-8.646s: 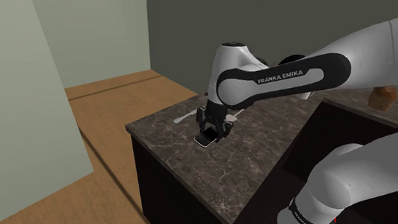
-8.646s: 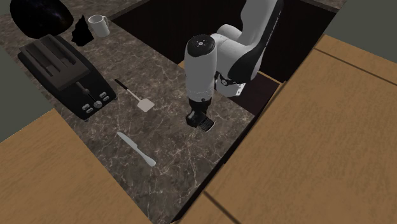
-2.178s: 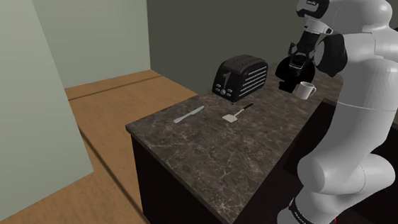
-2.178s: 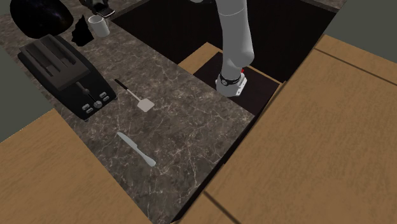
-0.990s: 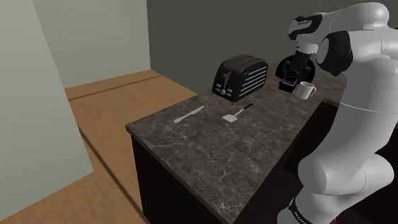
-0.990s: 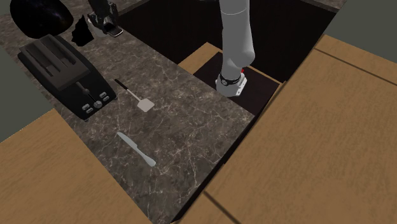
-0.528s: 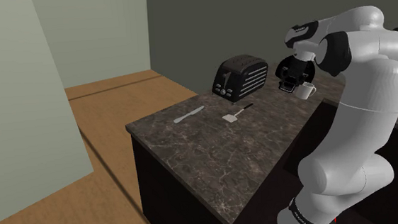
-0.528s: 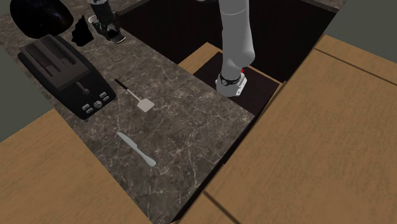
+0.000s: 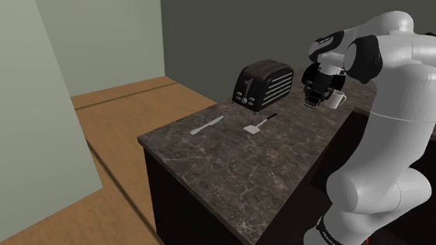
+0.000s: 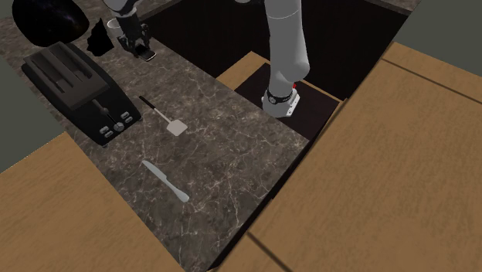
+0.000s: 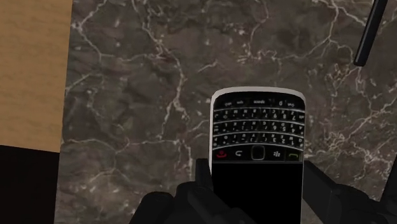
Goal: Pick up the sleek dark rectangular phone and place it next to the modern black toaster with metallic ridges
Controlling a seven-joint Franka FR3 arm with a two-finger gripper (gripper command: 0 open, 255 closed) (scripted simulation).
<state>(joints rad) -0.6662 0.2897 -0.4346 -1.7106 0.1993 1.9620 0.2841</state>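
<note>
Black two-finger gripper [image 11: 257, 181] is clamped on the black silver-rimmed keypad phone [image 11: 257, 137], key markings too tiny to read. Second exterior view: it's at 2 o'clock from the black slotted toaster [image 10: 77, 93].

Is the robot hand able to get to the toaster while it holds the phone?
Probably yes: the gripper, shut on the phone, hangs near the toaster, with bare counter between; a white mug stands close.

Dark marbled counter [image 10: 232, 158] with toaster [image 10: 81, 93], spatula [image 10: 175, 127], knife [image 10: 165, 181], mug [image 9: 336, 100]
</note>
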